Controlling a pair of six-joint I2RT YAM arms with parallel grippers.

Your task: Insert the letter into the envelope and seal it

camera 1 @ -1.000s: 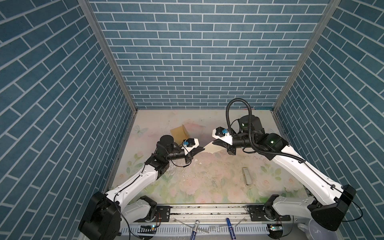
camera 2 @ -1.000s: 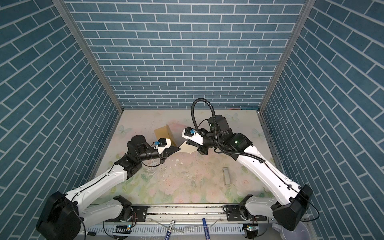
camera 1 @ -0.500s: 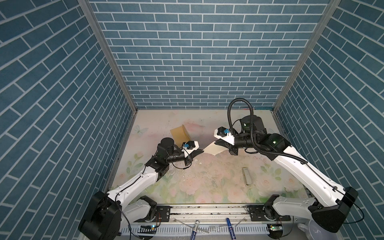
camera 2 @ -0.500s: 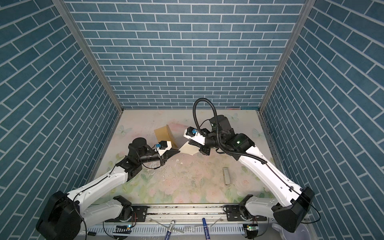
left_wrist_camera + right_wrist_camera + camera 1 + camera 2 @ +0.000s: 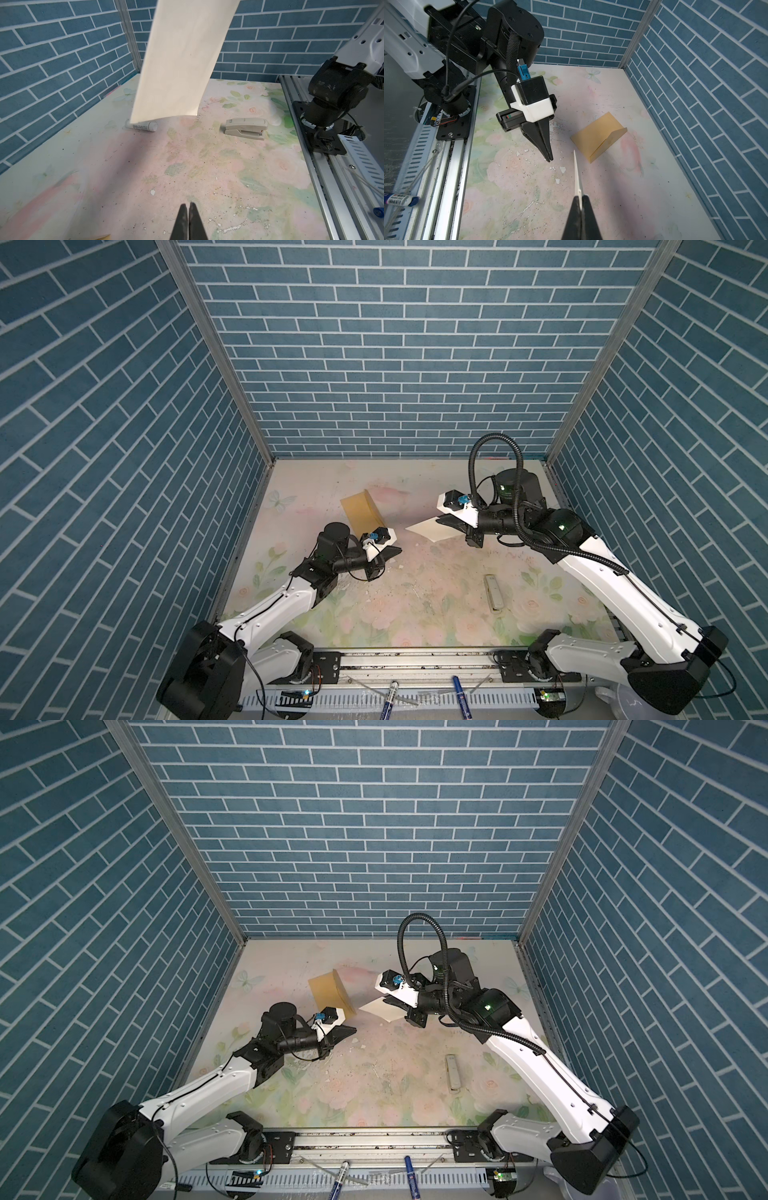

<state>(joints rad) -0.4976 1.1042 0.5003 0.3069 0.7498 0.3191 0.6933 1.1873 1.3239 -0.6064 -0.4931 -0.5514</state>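
The right gripper [image 5: 441, 522] pinches the letter [image 5: 430, 531] — the envelope [image 5: 360, 512] lies near the left gripper [image 5: 397, 550].

One letter [image 5: 432, 529], one envelope [image 5: 359, 512], one stapler [image 5: 494, 593], one white tube [image 5: 141, 125] and two markers [image 5: 390, 697] are present.

letter [image 5: 431, 530]: thin smooth matt paper. envelope [image 5: 357, 510]: matt kraft paper. table [image 5: 415, 605]: worn, chipped floral print. my fingers [image 5: 590, 218]: matt black plastic.
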